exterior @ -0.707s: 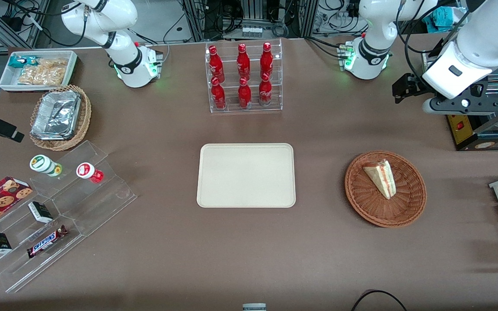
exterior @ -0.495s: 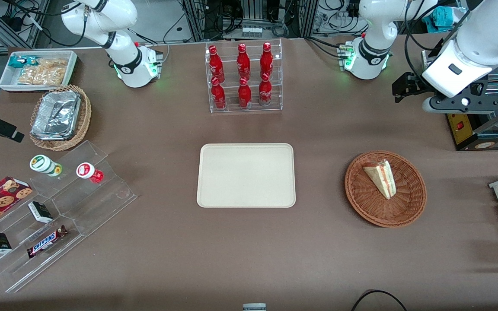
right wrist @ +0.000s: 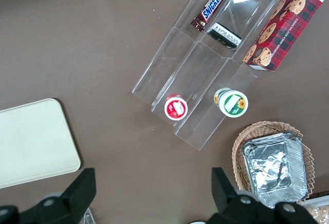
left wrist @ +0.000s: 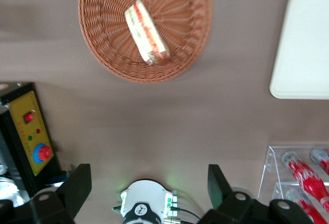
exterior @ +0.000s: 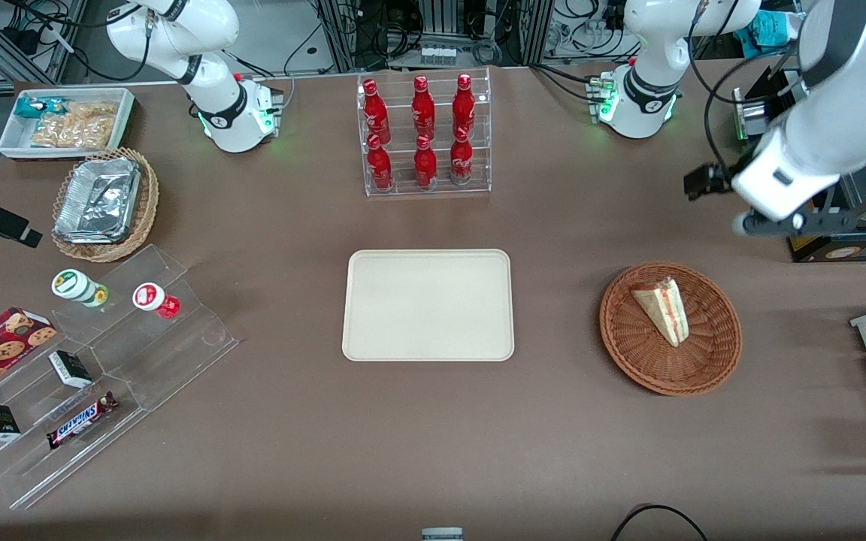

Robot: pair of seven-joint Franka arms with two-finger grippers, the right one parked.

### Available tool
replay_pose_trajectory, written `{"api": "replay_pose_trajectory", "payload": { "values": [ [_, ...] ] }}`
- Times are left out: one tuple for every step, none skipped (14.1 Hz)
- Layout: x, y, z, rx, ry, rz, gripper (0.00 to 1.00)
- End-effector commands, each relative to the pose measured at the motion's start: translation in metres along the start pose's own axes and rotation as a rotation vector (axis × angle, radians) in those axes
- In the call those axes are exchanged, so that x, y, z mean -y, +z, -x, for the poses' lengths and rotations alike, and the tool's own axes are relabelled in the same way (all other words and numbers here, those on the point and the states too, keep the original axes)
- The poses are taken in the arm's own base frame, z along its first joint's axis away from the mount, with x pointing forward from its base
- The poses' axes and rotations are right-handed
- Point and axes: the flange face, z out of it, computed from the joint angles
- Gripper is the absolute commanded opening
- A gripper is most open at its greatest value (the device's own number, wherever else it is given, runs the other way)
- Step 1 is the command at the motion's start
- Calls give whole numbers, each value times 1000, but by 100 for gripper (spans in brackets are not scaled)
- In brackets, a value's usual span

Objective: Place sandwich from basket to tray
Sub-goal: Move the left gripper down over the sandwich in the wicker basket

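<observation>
One sandwich lies inside the reddish-brown basket, resting on the woven floor with its narrow tip pointing toward the front camera. Its red and green filling shows along one long edge. The basket stands on the brown bench, toward the working arm's end. The cream tray lies flat at the bench's middle, well apart from the basket, with bare bench between them. In the front view the basket sits at three o'clock from the tray. The end effector hangs high above the bench, at about one o'clock from the basket in the front view and farther from the front camera than it. Its two dark fingers stand wide apart, touching nothing. A clear rack of red bottles stands at twelve o'clock from the tray.
</observation>
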Motion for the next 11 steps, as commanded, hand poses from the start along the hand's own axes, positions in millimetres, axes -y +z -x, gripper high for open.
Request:
{"api": "replay_pose_trajectory", "payload": {
  "values": [
    [9, 76, -24, -9, -145, -8, 100],
    [8, 104, -29, -22, -175, -4, 100],
    [9, 130, -32, -31, -190, 0, 100],
    [21, 159, -35, -54, -230, 14, 100],
    [32, 180, -36, -81, -264, 27, 100],
    [35, 194, -38, -99, -287, 37, 100],
    [35, 204, -42, -91, -309, 39, 100],
    [35, 211, -46, -86, -350, 43, 100],
    [34, 214, -52, -106, -394, 58, 100],
    [32, 215, -58, -125, -471, 76, 100],
    [29, 214, -63, -141, -547, 88, 100]
  ]
}}
